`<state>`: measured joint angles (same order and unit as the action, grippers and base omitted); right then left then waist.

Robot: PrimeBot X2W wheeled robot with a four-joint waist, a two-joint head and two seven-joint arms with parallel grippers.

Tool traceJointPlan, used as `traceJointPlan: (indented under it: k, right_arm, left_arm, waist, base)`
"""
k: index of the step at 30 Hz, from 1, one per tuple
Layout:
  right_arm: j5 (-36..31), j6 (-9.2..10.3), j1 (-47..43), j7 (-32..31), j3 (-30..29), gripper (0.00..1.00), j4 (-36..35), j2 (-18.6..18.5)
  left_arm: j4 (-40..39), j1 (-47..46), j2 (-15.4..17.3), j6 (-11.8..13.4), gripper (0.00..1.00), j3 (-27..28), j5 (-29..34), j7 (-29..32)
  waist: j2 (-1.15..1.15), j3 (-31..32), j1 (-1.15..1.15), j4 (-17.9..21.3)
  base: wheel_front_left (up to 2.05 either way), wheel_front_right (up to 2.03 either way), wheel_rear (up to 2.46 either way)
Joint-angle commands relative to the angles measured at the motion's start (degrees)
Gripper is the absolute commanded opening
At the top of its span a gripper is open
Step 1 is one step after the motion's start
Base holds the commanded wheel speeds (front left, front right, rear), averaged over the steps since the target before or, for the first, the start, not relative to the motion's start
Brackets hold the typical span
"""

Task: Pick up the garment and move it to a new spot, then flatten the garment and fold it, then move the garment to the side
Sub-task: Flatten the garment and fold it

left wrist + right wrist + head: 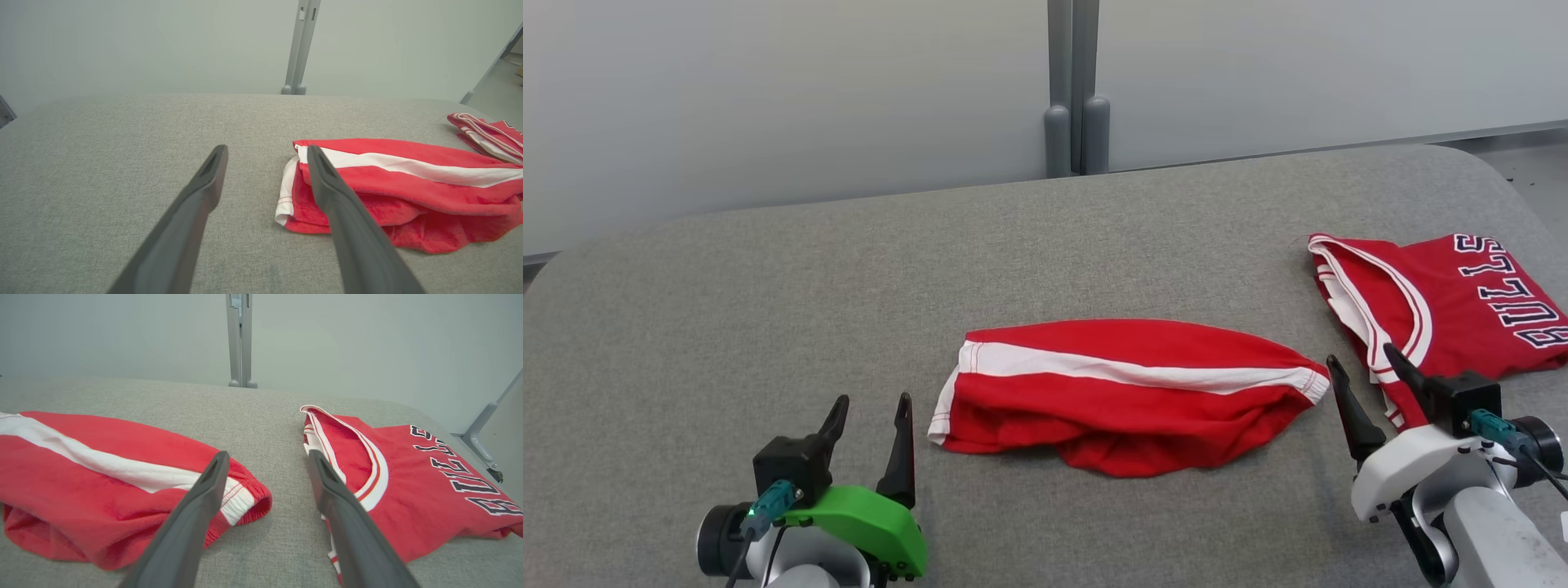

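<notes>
1. Rumpled red shorts (1127, 392) lie between two empty, open claws: right of the left gripper (872, 400), left of the right gripper (1360, 355), with the Bulls jersey (1462, 302) beyond.
2. Folding is yet to come; the next move is to pinch the shorts and shift them to a new spot.

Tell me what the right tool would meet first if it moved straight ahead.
Likely the bare grey table between the shorts and the jersey; the right tool aims into that gap, though depth is unclear.

Red jersey (1445, 310) — far right, grey table (849, 286), grey post (1072, 82)
</notes>
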<state>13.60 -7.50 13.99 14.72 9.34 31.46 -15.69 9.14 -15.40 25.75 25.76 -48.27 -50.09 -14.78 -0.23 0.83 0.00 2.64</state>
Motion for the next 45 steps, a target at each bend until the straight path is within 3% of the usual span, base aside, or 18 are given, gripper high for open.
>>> traceJointPlan:
  k: [1,15,28,45]
  right_arm:
    - [-0.7,0.01,-1.0,-0.1,-0.7,1.00,-1.6,0.6]
    - [-6.3,0.02,-6.4,-4.2,-5.8,1.00,-19.0,8.5]
    - [-8.1,0.01,-10.4,-6.1,-6.8,1.00,-24.5,11.8]
    - [-8.2,0.01,-10.2,-7.0,-6.8,1.00,-25.7,12.6]
  left_arm:
    - [-0.4,1.1,0.2,0.3,1.00,0.5,0.4,-0.5]
    - [-3.1,8.1,-1.2,-0.5,1.00,9.0,5.3,-0.4]
    - [-4.3,14.3,-3.6,-2.5,1.00,14.5,9.8,-0.4]
    - [-4.5,15.1,-4.7,-4.0,1.00,17.5,12.6,-0.4]
  waist:
    - [0.23,0.4,0.00,0.3]
    - [0.23,2.1,0.00,0.0]
    - [0.23,2.4,0.00,-0.9]
    - [0.23,2.2,0.00,-0.9]
  base:
    - [0.00,0.00,0.00]
    - [0.00,0.00,0.00]
    - [0.00,0.00,0.00]
    - [0.00,0.00,0.00]
